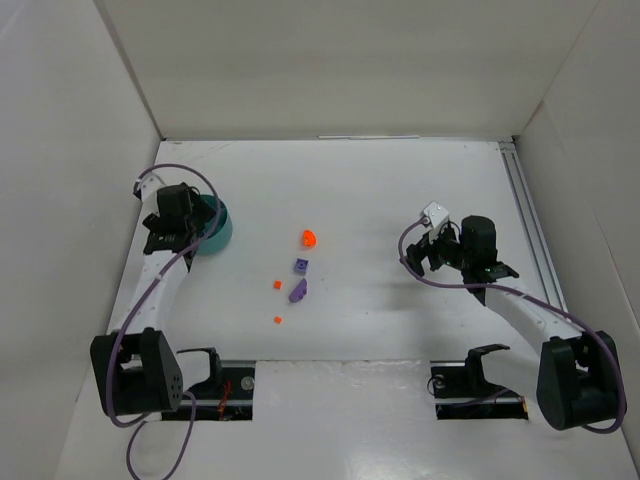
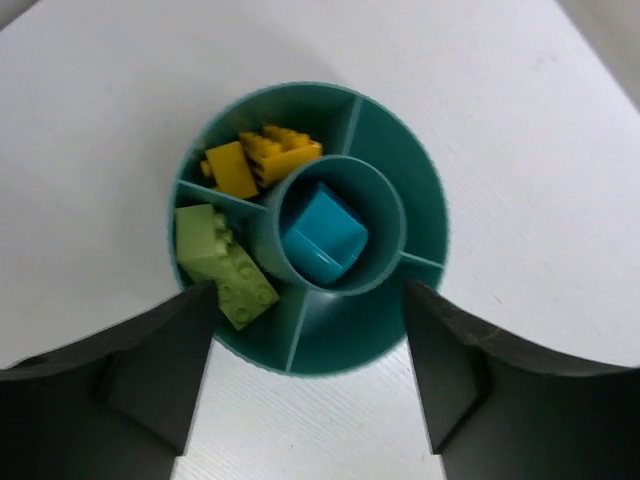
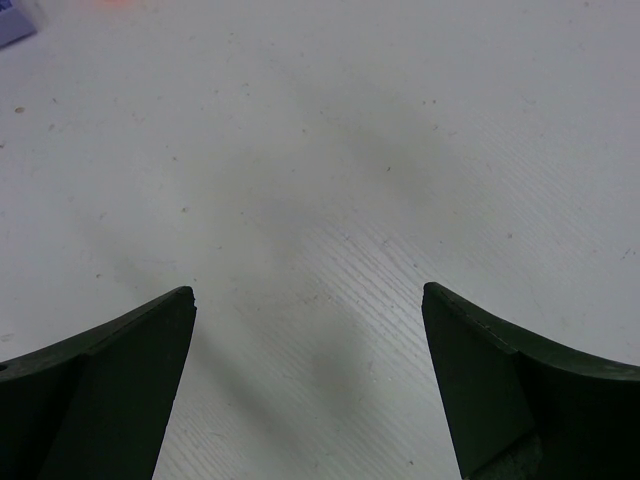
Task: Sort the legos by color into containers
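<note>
currently left tool [image 2: 308, 330] open over the teal tub [image 2: 400, 150] at the left edge of the bench [image 1: 400, 190], cyan brick [image 2: 322, 236] in its centre ring; right tool [image 3: 308, 300] open, empty. risk: i clip the rim lifting off; tiny orange bits [image 1: 277, 285] may slip.

Teal tub [image 1: 224, 231] half under the left arm [image 1: 165, 272]; purple brick [image 3: 14, 24] partly beyond the corner.

Open table [image 1: 400, 320] beneath right end effector [image 3: 308, 295], scattered legos [image 1: 298, 291] mid-table, tub [image 1: 220, 232] close to left wall [image 1: 80, 200]
</note>
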### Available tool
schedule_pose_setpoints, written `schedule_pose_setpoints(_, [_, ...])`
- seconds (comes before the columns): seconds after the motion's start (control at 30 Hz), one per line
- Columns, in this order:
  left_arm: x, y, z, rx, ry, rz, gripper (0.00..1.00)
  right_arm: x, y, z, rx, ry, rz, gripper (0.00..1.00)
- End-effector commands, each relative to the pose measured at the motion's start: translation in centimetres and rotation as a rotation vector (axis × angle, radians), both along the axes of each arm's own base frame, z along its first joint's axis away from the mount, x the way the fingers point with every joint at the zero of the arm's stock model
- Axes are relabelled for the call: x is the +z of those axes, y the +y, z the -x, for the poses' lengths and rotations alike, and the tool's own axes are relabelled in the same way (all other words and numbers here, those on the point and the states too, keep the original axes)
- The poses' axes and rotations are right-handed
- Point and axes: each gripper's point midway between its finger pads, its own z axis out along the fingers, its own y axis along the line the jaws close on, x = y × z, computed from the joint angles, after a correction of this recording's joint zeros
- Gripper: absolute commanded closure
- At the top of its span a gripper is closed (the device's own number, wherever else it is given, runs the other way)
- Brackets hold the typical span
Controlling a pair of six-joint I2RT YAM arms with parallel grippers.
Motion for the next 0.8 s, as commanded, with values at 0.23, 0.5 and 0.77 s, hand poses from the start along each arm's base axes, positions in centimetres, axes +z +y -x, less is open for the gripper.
schedule_pose_setpoints(0.23, [3.0, -14.9, 1.2, -0.554, -0.149, 0.065, 0.19, 2.2, -0.1, -1.0, -0.011, -0.076, -0.035, 0.01])
schedule_pose_setpoints(0.5, [-3.2, -23.8, 4.9, -0.821, 0.036, 0.017, 0.29, 2.2, 0.3, -0.2, 0.017, -0.077, -0.049, 0.01])
schedule_pose_setpoints(0.77, [-6.7, -27.7, 6.4, -0.901, 0.135, -0.022, 0.29, 2.2, -0.1, 0.1, 0.000, -0.089, -0.042, 0.01])
